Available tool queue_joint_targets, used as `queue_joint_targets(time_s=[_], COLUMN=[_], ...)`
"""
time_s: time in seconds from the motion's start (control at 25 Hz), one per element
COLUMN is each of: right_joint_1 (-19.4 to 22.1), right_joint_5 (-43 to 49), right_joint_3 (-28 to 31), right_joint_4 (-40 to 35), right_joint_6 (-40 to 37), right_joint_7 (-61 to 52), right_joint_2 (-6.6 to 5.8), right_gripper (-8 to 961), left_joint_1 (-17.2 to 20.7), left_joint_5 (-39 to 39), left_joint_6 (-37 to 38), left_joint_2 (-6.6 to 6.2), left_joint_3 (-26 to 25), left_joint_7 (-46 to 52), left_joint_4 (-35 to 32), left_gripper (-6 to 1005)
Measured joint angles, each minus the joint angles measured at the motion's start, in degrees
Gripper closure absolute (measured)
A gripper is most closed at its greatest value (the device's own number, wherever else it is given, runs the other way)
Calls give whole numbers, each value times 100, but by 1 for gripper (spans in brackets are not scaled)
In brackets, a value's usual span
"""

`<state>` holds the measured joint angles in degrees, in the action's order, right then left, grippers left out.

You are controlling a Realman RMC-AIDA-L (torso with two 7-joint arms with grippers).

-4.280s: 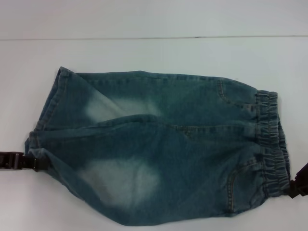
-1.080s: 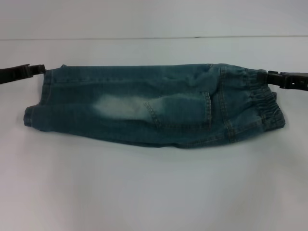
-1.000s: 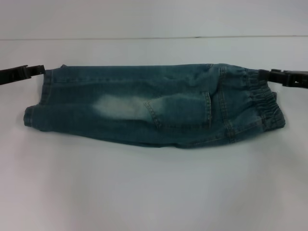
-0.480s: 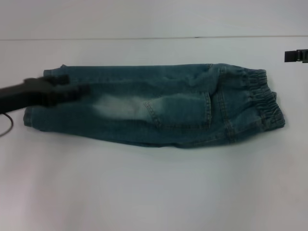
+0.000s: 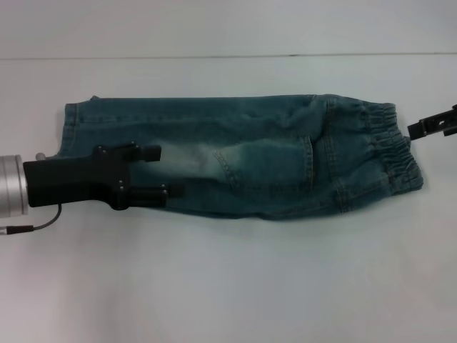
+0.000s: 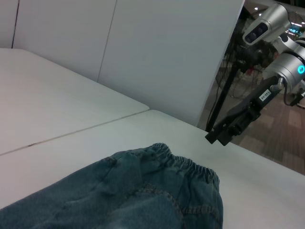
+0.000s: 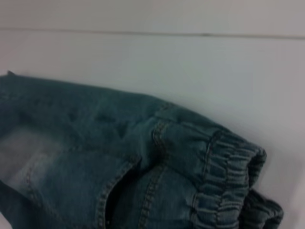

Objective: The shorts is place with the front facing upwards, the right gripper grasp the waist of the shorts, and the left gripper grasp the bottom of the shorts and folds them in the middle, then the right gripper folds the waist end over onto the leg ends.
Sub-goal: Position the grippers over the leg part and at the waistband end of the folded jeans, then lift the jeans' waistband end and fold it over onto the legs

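Shorts: the denim shorts (image 5: 243, 157) lie flat on the white table (image 5: 228, 286), folded lengthwise into one long band across the middle of the head view.
Waist: the elastic waistband (image 5: 389, 146) is at the robot's right end of the band, gathered and slightly bunched; the right wrist view shows it as a puckered edge (image 7: 224, 176) with the cloth doubled beneath it.
Legs: the leg hems (image 5: 68, 125) are at the robot's left end, stacked one on the other.
Pocket: a stitched back pocket (image 5: 268, 164) faces up, next to a pale faded patch (image 5: 186, 157) in the denim.
Left gripper: the left gripper (image 5: 163, 171) reaches in from the left edge of the head view and sits over the leg half of the shorts, fingers pointing toward the waist. Its two black fingers (image 5: 146, 152) are spread apart with only the faded denim seen between them; they have hold of nothing. They do not touch the cloth.
Right gripper: the right gripper (image 5: 421, 127) is at the right edge of the head view, just beside the waistband and apart from it. In the left wrist view it hangs above the table (image 6: 224, 133) past the waist end. Only its dark tip shows in the head view, and how far its jaws stand apart cannot be told; nothing is seen in it.
Table: a thin seam (image 5: 214, 56) runs across the surface beyond the shorts.
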<state>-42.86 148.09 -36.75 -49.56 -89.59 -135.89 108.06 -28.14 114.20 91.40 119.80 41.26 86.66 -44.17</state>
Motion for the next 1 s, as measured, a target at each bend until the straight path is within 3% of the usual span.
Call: queue_joint_targets(time_s=[0.48, 0.64, 1.0], right_joint_1=[-39, -85, -93], right_joint_5=[17, 18, 17], right_joint_3=[-569, -669, -829], right_joint_4=[749, 844, 948], right_joint_6=[750, 952, 1182], right_joint_7=[157, 321, 534], right_joint_2=[181, 301, 428], right_gripper=[43, 59, 95], left_joint_1=[-28, -42, -43], left_joint_5=[0, 0, -4], left_joint_6=[-206, -274, -312], left_joint_2=[95, 106, 133], left_joint_3=[167, 222, 237], left_joint_7=[-117, -109, -88], left_joint_4=[45, 59, 59], left_gripper=[62, 62, 61])
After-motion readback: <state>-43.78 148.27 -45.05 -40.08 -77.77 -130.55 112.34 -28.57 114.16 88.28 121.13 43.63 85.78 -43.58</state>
